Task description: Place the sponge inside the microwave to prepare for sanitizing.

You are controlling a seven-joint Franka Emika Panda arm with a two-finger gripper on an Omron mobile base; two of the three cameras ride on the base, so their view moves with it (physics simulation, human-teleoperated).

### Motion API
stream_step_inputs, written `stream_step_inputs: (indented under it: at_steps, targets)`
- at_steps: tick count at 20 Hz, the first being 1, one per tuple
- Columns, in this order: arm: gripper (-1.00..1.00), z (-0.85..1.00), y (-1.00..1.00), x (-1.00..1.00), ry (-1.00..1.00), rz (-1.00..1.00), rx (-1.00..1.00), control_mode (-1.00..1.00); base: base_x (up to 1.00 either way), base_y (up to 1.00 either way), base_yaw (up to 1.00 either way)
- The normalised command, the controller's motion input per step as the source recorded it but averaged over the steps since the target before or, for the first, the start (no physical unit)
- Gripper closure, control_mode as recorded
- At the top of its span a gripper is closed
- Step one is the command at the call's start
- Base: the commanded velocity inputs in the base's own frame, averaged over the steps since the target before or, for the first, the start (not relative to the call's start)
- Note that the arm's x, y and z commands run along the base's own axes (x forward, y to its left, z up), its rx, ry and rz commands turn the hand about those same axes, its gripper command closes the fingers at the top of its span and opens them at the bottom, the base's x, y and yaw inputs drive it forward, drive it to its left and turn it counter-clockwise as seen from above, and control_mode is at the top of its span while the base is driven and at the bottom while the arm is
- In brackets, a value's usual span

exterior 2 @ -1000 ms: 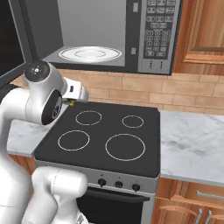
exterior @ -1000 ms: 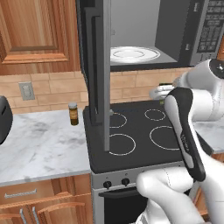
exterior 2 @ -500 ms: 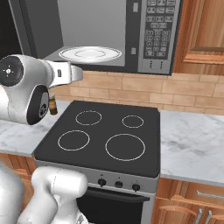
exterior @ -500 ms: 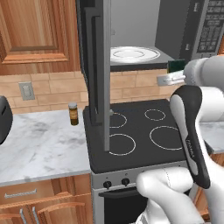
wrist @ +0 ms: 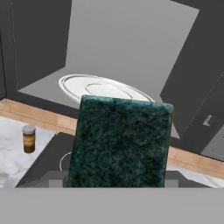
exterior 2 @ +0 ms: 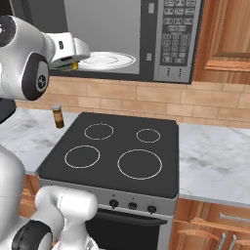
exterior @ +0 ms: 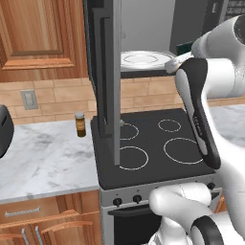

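My gripper (exterior 2: pixel 69 60) is shut on the sponge (wrist: pixel 122 144), whose dark green scrub top faces the hand camera; a yellow-green edge of the sponge (exterior 2: pixel 64 64) shows under the white hand. The hand hovers just in front of the open microwave (exterior 2: pixel 173 39), at the front edge of its white round plate (exterior 2: pixel 105 61). In the hand view the plate (wrist: pixel 100 87) lies straight ahead on the grey floor of the microwave (wrist: pixel 131 39), beyond the sponge. My fingertips show at either side of the sponge. From the left, the gripper (exterior: pixel 178 58) sits at the plate's (exterior: pixel 141 60) right edge.
The microwave door (exterior: pixel 107 72) stands swung open to the left, jutting out over the black stovetop (exterior: pixel 153 143). A brown jar with a light grey lid (exterior: pixel 80 124) stands on the marble counter (exterior: pixel 43 158) left of the stove. Wooden cabinets flank the microwave.
The arm has lifted the sponge from above the stovetop up to the level of the microwave opening and brought it close to the plate's edge.
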Motion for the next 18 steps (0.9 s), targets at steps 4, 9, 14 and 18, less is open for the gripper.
stream_step_inputs:
  at_steps: [4, 9, 14, 18]
  targets:
    - [1.00, 0.05, 0.09, 0.45, 0.02, -0.08, 0.04, -1.00, 0.00, 0.00, 0.00]
    - [1.00, -0.11, 0.01, 0.43, -0.10, -0.01, 0.08, -1.00, 0.00, 0.00, 0.00]
    - [1.00, -0.21, 0.00, 0.45, -0.14, 0.00, 0.04, -1.00, 0.00, 0.00, 0.00]
    - [1.00, -0.06, 0.09, 0.61, 0.00, 0.00, 0.05, -1.00, 0.00, 0.00, 0.00]
